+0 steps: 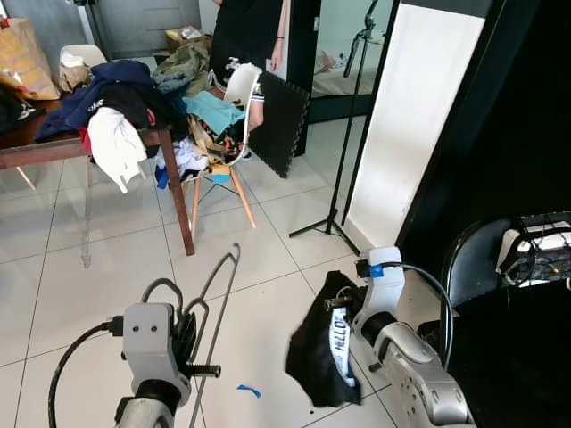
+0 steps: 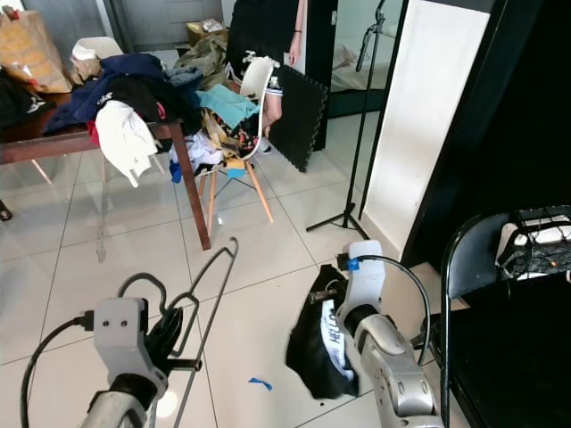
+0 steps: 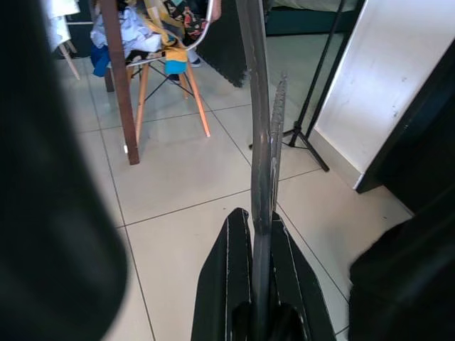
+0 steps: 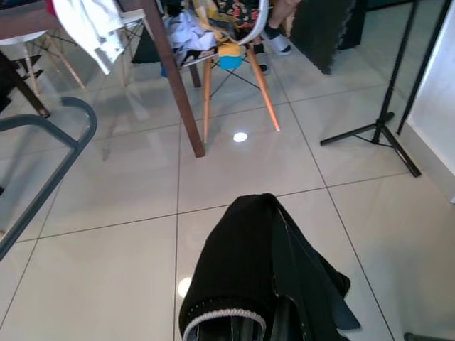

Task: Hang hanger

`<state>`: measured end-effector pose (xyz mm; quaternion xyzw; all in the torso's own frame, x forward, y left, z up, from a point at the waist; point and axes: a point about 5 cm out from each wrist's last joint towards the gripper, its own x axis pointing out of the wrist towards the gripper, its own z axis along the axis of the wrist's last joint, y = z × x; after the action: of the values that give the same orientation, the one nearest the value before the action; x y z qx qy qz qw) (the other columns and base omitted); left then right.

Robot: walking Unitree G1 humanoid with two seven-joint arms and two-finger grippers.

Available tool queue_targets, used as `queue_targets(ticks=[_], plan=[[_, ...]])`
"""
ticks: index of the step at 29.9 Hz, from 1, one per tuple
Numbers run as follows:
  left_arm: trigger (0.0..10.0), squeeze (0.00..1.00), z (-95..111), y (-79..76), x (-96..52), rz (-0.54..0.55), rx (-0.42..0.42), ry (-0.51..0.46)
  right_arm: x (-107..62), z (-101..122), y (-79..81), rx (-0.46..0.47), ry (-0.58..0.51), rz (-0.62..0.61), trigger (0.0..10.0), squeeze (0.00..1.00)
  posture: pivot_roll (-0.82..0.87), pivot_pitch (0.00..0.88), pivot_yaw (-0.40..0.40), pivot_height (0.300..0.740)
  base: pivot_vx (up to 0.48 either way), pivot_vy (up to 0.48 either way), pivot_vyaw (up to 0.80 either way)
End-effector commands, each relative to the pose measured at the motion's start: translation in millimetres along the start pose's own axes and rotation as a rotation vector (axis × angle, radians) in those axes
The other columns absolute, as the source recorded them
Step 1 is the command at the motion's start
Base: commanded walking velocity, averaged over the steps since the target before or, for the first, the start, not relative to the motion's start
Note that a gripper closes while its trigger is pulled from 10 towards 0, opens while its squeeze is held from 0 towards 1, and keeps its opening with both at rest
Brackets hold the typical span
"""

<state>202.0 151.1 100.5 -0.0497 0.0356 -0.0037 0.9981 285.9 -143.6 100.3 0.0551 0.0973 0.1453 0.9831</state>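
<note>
Left gripper (image 3: 257, 284) at seven o'clock, fingers pinched tight on the thin grey wire hanger (image 1: 217, 303), which juts up toward twelve above the pale tiled floor (image 1: 80, 294). Right gripper (image 4: 249, 323) at five o'clock, clamped on a black garment with a white printed label (image 1: 323, 349). Wooden table heaped with clothes (image 1: 22, 143) at eleven o'clock.

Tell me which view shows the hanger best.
The left eye view: the grey hanger shows nearly whole, hook up, held by the left claw. The right eye view shows much the same. The left wrist view shows its bar edge-on, clamped between the fingers. The right wrist view catches one curved corner.
</note>
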Motion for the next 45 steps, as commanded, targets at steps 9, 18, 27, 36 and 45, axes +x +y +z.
queue_targets(ticks=[9, 18, 27, 36, 45], plan=[[10.0, 0.00, -5.1, -5.9, 7.7, -0.004, -0.013, 0.020, 3.6, -1.4, 5.2, 0.006, 0.010, 0.068, 10.0, 0.00, 0.00, 0.000, -0.045, 0.740, 0.000, 0.000, 0.00], [10.0, 0.00, -2.2, -0.2, 4.5, -0.011, 0.009, 0.004, -2.8, -2.1, 1.2, -0.023, -0.002, 0.054, 10.0, 0.00, -0.02, 0.000, -0.012, 0.740, 0.000, 0.000, 0.00], [10.0, 0.00, -1.8, -1.9, 2.3, -0.007, -0.005, 0.002, -4.8, -1.7, 5.8, 0.004, -0.010, 0.077, 10.0, 0.00, -0.01, 0.000, -0.014, 0.740, 0.000, 0.000, 0.00], [10.0, 0.00, -1.1, 0.6, 4.2, 0.014, -0.008, 0.006, -2.8, -1.5, 7.4, 0.044, -0.008, 0.096, 10.0, 0.00, 0.01, 0.000, -0.022, 0.740, 0.000, 0.000, 0.00], [10.0, 0.00, -30.1, 39.8, -9.6, 0.092, -0.051, 0.080, -6.4, -7.2, -31.9, 0.134, -0.051, 0.008, 10.0, 0.00, 0.03, 0.000, -0.033, 0.740, 0.000, 0.000, 0.00]])
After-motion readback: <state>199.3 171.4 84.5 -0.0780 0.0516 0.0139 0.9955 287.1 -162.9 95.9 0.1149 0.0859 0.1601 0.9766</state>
